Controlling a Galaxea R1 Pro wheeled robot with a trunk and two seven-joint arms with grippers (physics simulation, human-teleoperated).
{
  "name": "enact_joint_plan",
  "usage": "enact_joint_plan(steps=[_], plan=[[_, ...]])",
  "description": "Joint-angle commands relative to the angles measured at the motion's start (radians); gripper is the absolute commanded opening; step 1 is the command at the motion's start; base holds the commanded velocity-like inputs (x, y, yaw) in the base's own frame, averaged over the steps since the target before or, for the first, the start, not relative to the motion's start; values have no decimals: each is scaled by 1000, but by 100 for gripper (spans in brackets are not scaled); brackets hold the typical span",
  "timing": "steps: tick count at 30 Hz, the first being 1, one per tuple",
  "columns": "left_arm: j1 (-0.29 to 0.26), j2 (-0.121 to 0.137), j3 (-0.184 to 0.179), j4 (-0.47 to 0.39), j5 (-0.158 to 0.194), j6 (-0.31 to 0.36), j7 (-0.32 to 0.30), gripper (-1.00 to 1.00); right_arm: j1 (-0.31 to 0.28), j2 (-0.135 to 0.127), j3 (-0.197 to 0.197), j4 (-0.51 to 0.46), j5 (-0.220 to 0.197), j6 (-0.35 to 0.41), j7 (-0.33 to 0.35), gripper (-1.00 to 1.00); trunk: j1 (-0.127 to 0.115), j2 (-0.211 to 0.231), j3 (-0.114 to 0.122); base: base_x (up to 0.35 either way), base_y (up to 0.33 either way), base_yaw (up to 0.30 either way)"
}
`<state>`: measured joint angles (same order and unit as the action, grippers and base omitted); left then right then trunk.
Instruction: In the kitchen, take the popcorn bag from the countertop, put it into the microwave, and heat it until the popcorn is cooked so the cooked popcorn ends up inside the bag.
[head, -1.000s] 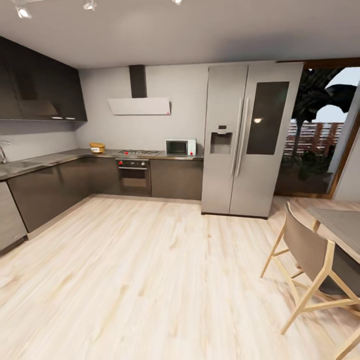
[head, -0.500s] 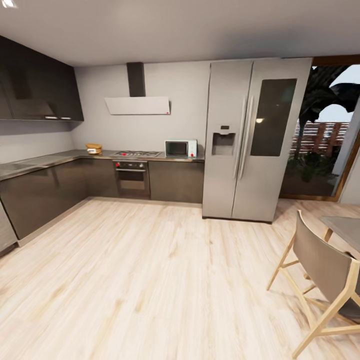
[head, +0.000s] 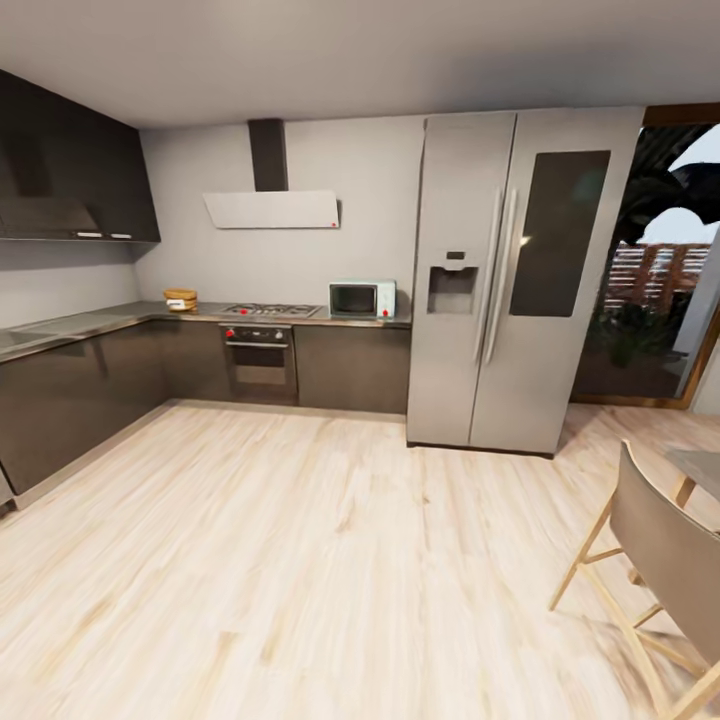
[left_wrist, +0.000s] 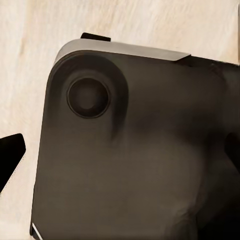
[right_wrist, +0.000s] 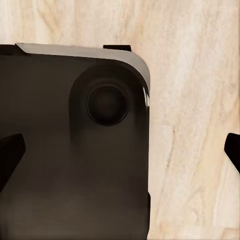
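Note:
Far across the room, the popcorn bag (head: 181, 299) is a small tan shape on the grey countertop (head: 100, 322), left of the cooktop. The pale mint microwave (head: 362, 298) stands on the same countertop beside the fridge, with its dark door closed. In the left wrist view my left gripper (left_wrist: 120, 152) hangs open over my own dark base, one dark fingertip (left_wrist: 10, 156) at the frame's edge. My right gripper (right_wrist: 120, 152) is open too, with a fingertip (right_wrist: 10, 155) at one edge and another at the opposite edge, nothing between them.
A built-in oven (head: 260, 360) sits under the cooktop (head: 272, 310). A tall steel fridge (head: 520, 280) stands right of the microwave. A wooden chair (head: 660, 560) and a table corner are near right. Light wood floor (head: 300, 540) stretches to the dark cabinets.
The whole head view has shifted: the camera has moved closer to the kitchen, so the fridge and counter look larger and the chair slides off right. Nothing in the room itself moved.

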<state>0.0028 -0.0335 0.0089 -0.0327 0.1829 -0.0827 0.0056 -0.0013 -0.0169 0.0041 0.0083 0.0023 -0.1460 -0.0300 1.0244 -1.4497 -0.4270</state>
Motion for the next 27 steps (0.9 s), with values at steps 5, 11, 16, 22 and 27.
enact_joint_plan(steps=[5, 11, 16, 22, 27], plan=[[0, 0, 0, -1, 6, -1, 1, 100, 0, 0, 1, 1, 0, -4, -2, 100, 1, 0, -1, 326, 0, 0], [0, 0, 0, -1, 6, -2, 0, 100, 0, 0, 1, 1, -1, -6, -2, 100, 1, 0, -1, 326, 0, 0], [0, 0, 0, -1, 6, -2, 0, 100, 0, 0, 1, 1, -1, -6, -2, 100, 1, 0, -1, 326, 0, 0], [0, 0, 1, -1, 5, -2, 0, 100, 0, 0, 1, 1, -1, -7, -2, 100, 1, 0, -1, 326, 0, 0], [0, 0, 0, -1, 4, -2, 0, 100, 0, 0, 1, 1, -1, -7, -2, 100, 1, 0, -1, 326, 0, 0]])
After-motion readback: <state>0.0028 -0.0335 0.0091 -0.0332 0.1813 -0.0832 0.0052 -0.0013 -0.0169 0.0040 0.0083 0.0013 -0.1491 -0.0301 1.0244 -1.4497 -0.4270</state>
